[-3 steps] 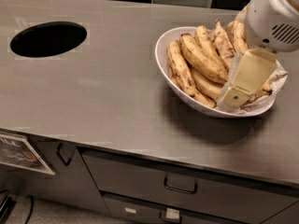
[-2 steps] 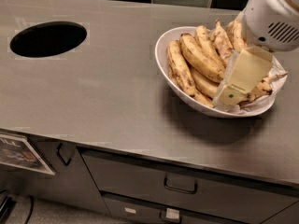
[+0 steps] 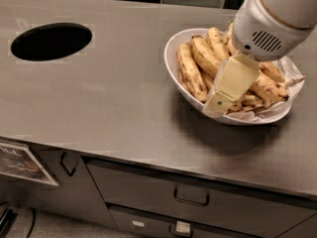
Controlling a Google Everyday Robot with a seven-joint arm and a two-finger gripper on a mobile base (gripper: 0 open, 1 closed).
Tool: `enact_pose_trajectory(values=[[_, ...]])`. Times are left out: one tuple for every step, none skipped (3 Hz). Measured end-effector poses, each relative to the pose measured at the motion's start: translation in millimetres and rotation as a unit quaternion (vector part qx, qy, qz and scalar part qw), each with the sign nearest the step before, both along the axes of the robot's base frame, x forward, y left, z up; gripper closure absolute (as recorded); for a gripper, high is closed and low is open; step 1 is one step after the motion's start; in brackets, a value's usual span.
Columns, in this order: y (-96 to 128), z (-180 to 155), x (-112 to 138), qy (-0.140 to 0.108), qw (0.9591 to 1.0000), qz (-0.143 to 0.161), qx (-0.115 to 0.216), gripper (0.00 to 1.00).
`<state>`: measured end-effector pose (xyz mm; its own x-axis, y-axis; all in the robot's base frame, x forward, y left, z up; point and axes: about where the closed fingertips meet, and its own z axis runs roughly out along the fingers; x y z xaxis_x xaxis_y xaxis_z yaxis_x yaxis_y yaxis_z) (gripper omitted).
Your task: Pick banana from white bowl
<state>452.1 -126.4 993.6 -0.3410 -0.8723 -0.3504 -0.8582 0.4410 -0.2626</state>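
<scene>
The white bowl (image 3: 171,48) stands on the steel counter at the right, lined with crinkled white paper and holding several bananas. A plump yellow banana (image 3: 204,55) with brownish skin and a dark blunt tip lies near the middle-left of the pile. A slimmer, dark-speckled banana (image 3: 189,72) lies at the bowl's left side. My gripper (image 3: 220,100) hangs from the white wrist at the top right and reaches down over the front of the bowl, just right of the plump banana. It covers part of the pile.
A round dark hole (image 3: 51,41) is cut in the counter at the far left. The counter's front edge runs below the bowl, with drawers and handles (image 3: 190,197) underneath. A dark tiled wall stands at the back.
My gripper has shifted to the left across the bowl's front, closer to the plump banana. The bananas and the bowl have not moved.
</scene>
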Motion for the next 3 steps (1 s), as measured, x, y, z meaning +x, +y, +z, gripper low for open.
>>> enact_pose_trajectory(values=[[9,-3,6,0.001,1.0,-0.006,0.0,0.01],[7,2,9,-0.013,0.9995,-0.025,0.013,0.18],[-5,7,10,-0.026,0.9981,-0.052,0.02,0.19]])
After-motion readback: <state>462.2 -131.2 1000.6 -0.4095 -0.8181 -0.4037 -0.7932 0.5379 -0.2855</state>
